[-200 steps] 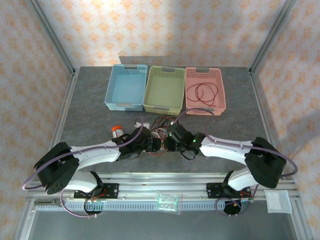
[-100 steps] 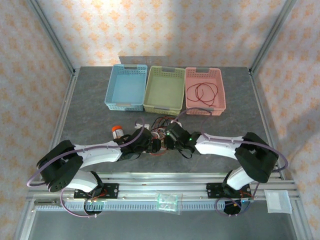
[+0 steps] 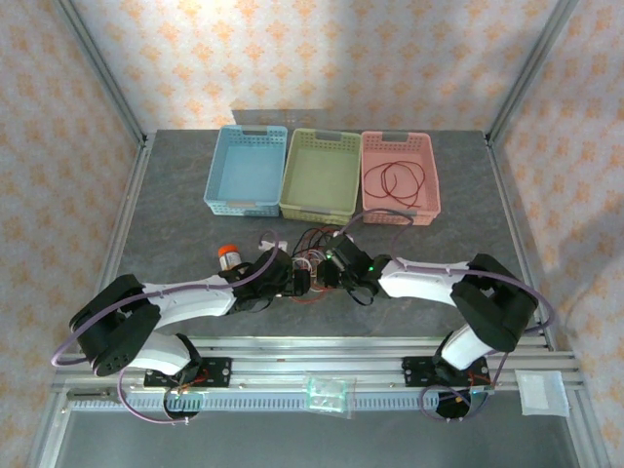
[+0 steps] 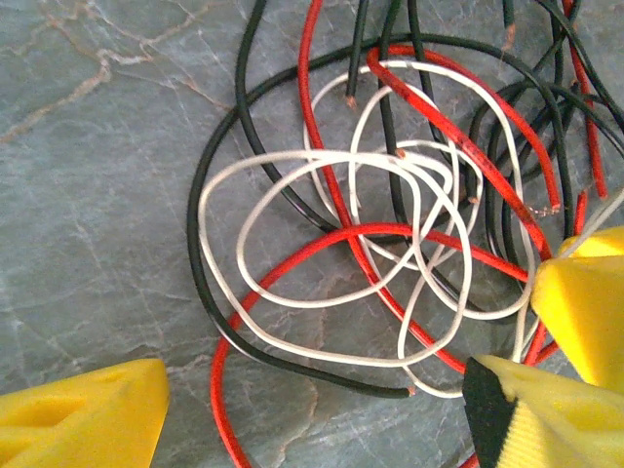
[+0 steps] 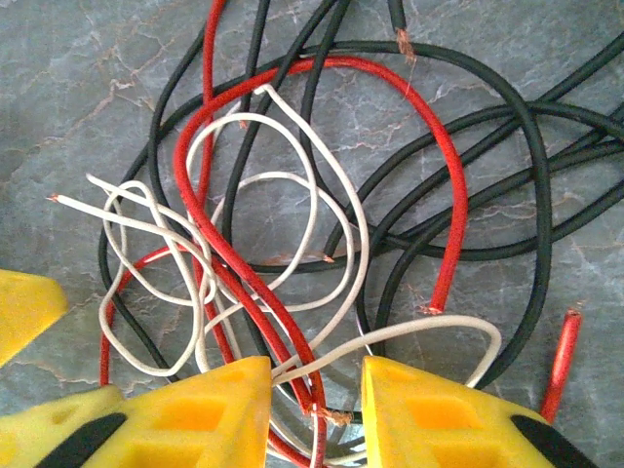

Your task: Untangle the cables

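The cables (image 3: 312, 252) lie in one tangle of black, red and white loops on the grey table. In the left wrist view, black cable (image 4: 210, 175), red cable (image 4: 331, 185) and white cable (image 4: 200, 229) cross one another. My left gripper (image 4: 312, 419) hovers over them, wide open, with a black cable end and a red loop lying loose between its fingers (image 4: 83, 414). My right gripper (image 5: 317, 409) stands partly open at the tangle's other side. A frayed red cable (image 5: 453, 195) end and white cable (image 5: 361, 224) strands pass through its gap, not pinched.
Three baskets stand at the back: blue (image 3: 244, 207), green (image 3: 319, 210) and pink (image 3: 435, 185), the pink one holding a red cable loop (image 3: 395, 180). A small orange-and-white object (image 3: 228, 255) sits left of the tangle. Both grippers (image 3: 297, 280) (image 3: 336, 273) nearly meet.
The right arm's elbow has swung inward to the left and its jaws have parted a little. The left arm has barely moved.
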